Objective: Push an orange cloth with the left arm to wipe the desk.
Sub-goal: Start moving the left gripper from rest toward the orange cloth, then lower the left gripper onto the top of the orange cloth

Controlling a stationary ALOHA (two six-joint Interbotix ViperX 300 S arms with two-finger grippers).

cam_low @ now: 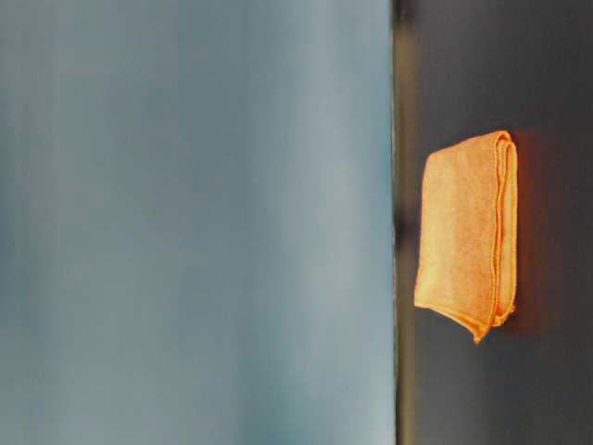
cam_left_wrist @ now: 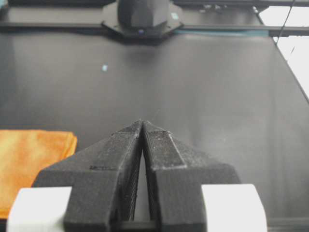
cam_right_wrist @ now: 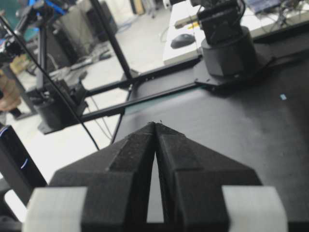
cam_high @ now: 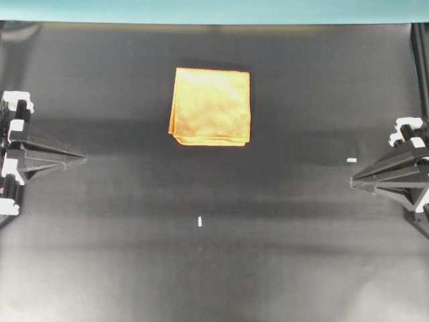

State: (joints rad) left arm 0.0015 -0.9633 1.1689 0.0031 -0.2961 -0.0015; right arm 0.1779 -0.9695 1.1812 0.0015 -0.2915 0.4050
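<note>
Left gripper [cam_high: 82, 158]: pointed, wedge-shaped, rough matte black plastic with white blocks at its base; jaws pressed together at the tip, holding nothing, seen clearly in the left wrist view [cam_left_wrist: 142, 123]. It sits at the desk's edge, tip aimed across the surface.

Right gripper [cam_high: 353, 181]: twin form, same grainy black finish and white blocks; jaws likewise closed tip to tip and empty [cam_right_wrist: 155, 124].

Orange cloth [cam_high: 210, 106]: square, folded, bright orange-yellow microfibre with soft napped texture; layered edges visible along its nearer side and one corner. It lies flat on the desk, well apart from the left gripper, ahead of the tip and off to its left; in the left wrist view only a corner shows [cam_left_wrist: 29, 164]. In the table-level view [cam_low: 468, 232] the stacked folds are plain.

Desk [cam_high: 214, 268]: wide, flat, matte black, with a teal strip [cam_high: 214, 10] along the far edge and small white tape marks [cam_high: 200, 222].
</note>
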